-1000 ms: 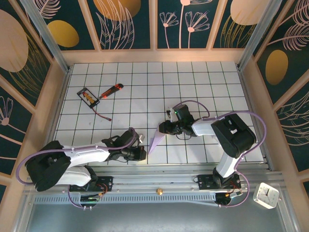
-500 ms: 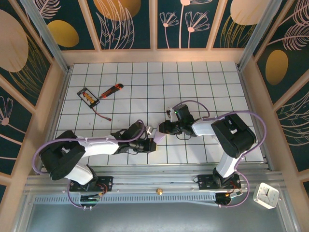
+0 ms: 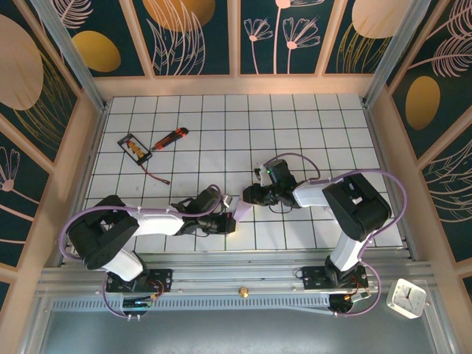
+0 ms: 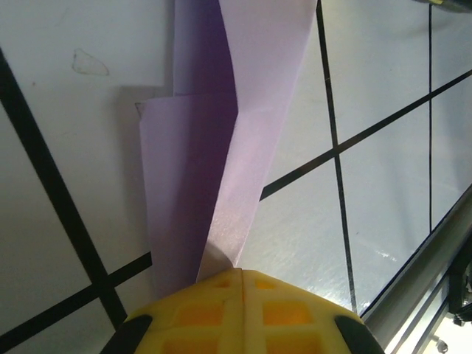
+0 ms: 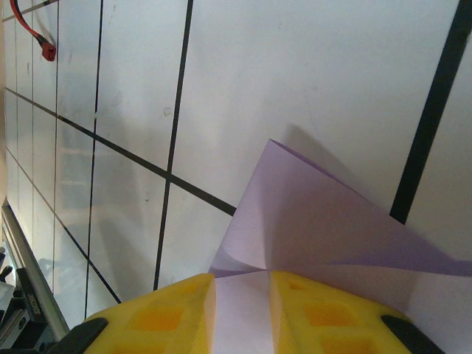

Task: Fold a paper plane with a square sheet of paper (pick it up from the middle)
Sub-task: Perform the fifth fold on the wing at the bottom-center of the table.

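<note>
bright even light, soft shadows, mild glare

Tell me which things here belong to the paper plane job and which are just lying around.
In use: paper, pinched by left hand, between the open fingers of right hand.
Lying about: knife, card, cable, clock.

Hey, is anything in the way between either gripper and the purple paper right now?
Nothing visible. The left gripper is shut on the paper and the right gripper is part open around it. The knife and card lie far off.
</note>
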